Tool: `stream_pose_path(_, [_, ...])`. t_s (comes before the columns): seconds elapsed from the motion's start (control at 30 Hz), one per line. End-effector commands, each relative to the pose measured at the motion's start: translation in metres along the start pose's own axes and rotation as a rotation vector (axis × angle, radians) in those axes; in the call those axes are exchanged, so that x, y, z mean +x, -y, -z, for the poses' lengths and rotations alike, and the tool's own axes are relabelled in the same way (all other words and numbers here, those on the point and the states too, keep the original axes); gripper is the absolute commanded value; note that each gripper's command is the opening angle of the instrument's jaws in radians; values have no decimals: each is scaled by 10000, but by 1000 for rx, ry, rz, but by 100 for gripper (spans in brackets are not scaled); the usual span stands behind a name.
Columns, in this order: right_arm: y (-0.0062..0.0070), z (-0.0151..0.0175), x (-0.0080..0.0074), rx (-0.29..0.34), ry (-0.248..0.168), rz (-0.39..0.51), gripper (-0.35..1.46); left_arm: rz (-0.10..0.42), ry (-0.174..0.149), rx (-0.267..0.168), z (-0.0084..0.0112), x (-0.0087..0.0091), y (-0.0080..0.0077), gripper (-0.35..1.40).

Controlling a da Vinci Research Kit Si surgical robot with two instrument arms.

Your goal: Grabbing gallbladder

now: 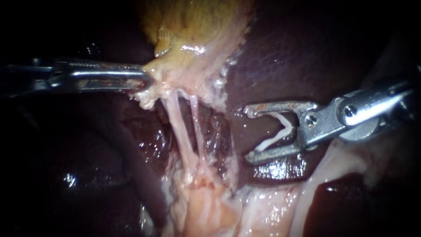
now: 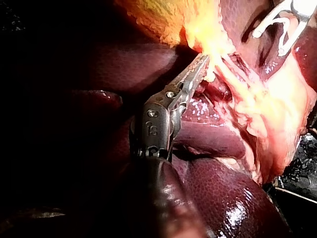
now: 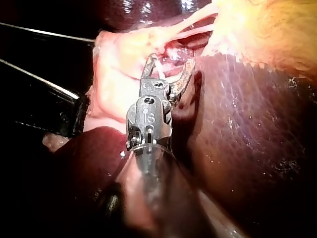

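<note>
L instrument [image 1: 147, 81] grips gallbladder [image 1: 193, 26] edge; R instrument [image 1: 248, 134] holds 1 clip [image 1: 274, 139].

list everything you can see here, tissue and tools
gallbladder: 1, yellow-tan, upper middle of the endoscope view
liver: 1, dark red-brown and glossy, behind and around everything else
tubes: 2, pale pink, side by side, running from the gallbladder's lower edge down to the pale tissue
pale tissue: 1 mass, pinkish white, below the tubes
clip: 1, white, V-shaped, carried in the right instrument
left instrument: 1, silver, comes in from the left, shut on the gallbladder's lower edge
right instrument: 1, silver, comes in from the right, spread wide with the clip held inside, beside the tubes and not touching them
</note>
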Motion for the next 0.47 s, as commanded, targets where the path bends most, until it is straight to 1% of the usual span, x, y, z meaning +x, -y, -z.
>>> stream_pose_path(0.03, [0, 0, 0, 0, 0, 0, 49, -1, -2, 6, 1, 2, 0, -35])
stream_pose_path(0.27, [0, -1, 0, 0, 0, 0, 49, -3, -3, 9, 0, -2, 1, -35])
stream_pose_path(0.47, [-1, -1, 0, 0, 0, 0, 48, -2, -3, 11, -1, -2, 2, -35])
